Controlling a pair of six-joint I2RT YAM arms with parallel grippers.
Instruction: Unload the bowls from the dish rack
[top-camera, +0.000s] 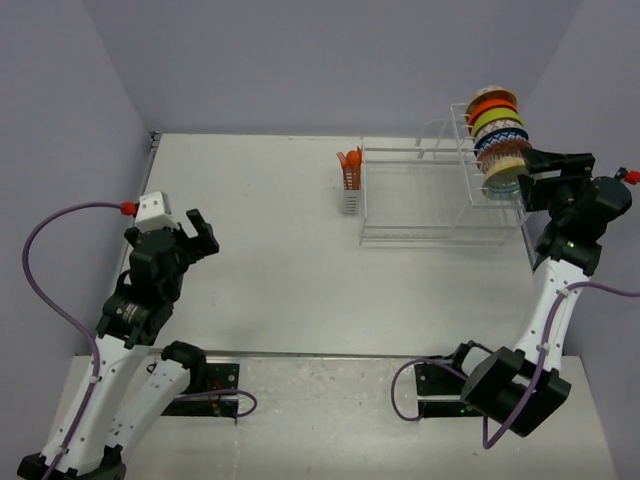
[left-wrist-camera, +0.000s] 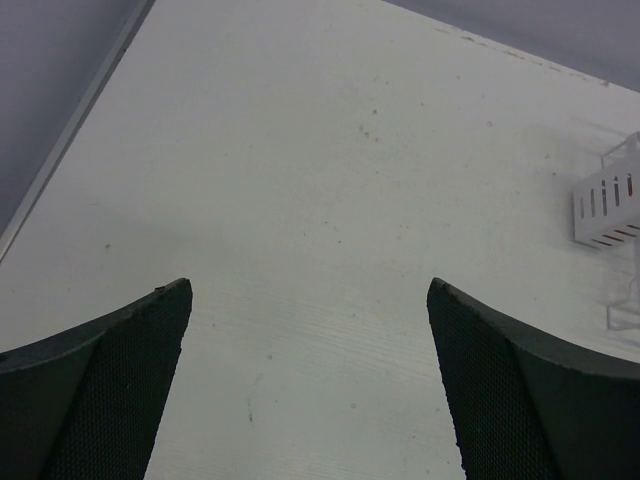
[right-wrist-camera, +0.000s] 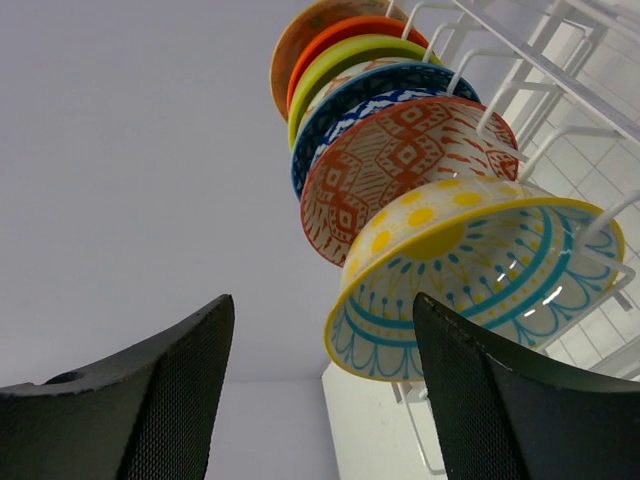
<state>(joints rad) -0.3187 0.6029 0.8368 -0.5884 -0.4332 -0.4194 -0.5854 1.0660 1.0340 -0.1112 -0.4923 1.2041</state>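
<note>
Several bowls stand on edge in a row in the raised slotted section of the white wire dish rack at the back right. In the right wrist view the nearest is cream with yellow dots and a blue pattern inside, then red-patterned, blue-patterned, lime-green and orange. My right gripper is open right beside the nearest bowl, whose rim lies between the fingers. My left gripper is open and empty over bare table at the left.
An orange-and-white utensil caddy hangs on the rack's left end; it also shows in the left wrist view. The white table is bordered by purple walls at left, back and right.
</note>
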